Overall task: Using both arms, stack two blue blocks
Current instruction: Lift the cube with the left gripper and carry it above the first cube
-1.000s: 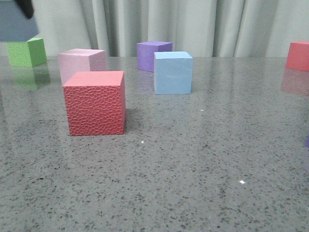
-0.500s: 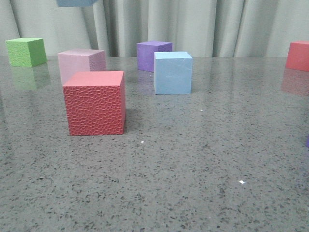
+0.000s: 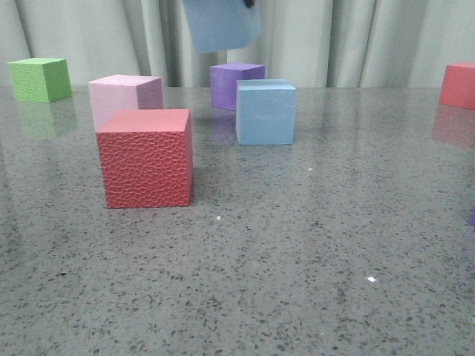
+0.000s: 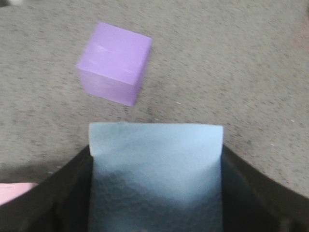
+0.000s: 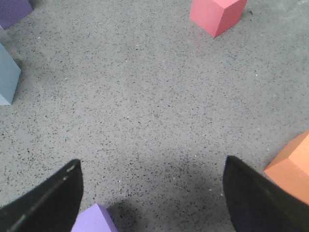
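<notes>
One light blue block (image 3: 266, 111) stands on the grey table mid-back; its edge also shows in the right wrist view (image 5: 8, 73). The second blue block (image 3: 222, 24) hangs in the air at the top of the front view, up and left of the standing one. In the left wrist view my left gripper (image 4: 155, 193) is shut on this block (image 4: 157, 159), black fingers (image 4: 63, 193) against both its sides. My right gripper (image 5: 152, 193) is open and empty above bare table, away from both blue blocks. It does not show in the front view.
A textured red cube (image 3: 146, 157) stands front left, a pale pink cube (image 3: 122, 95) behind it, a green cube (image 3: 41, 78) far left. A purple cube (image 3: 234, 83) sits behind the standing blue block. A red cube (image 3: 459, 85) is far right. An orange cube (image 5: 292, 166) and small purple cube (image 5: 94, 221) lie near my right gripper.
The held blue block has moved from the far upper left to the right across the top of the front view and now hangs near the standing blue block.
</notes>
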You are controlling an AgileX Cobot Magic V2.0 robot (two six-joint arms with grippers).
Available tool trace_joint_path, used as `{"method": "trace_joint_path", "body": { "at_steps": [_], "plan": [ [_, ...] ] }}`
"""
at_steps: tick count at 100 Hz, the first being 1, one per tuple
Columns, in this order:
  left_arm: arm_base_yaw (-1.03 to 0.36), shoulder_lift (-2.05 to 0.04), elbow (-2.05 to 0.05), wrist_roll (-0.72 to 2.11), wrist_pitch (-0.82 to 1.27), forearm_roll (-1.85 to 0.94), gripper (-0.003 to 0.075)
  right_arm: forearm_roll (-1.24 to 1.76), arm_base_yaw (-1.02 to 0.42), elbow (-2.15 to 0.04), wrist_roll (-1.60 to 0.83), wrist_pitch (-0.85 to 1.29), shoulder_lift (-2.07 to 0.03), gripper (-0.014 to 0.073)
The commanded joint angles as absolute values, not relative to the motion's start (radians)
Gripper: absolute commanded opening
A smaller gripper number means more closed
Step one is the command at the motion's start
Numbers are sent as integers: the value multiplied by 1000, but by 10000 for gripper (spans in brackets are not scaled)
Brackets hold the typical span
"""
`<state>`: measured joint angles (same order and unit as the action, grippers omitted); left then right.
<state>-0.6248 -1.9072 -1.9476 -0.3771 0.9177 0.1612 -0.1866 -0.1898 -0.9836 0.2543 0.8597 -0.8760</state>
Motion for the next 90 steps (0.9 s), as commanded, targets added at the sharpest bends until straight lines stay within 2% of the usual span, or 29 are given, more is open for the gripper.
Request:
{"method": "trace_joint_path", "body": {
  "at_steps": [1, 90],
  "plan": [
    [-647, -1864, -1984, -391, 869, 164, 261, -192, -185, -1008, 248, 794, -865, 592],
    [-658, -1871, -1984, -393, 836, 105, 261, -192, -185, -1008, 248, 798, -865, 592]
  ]
}}
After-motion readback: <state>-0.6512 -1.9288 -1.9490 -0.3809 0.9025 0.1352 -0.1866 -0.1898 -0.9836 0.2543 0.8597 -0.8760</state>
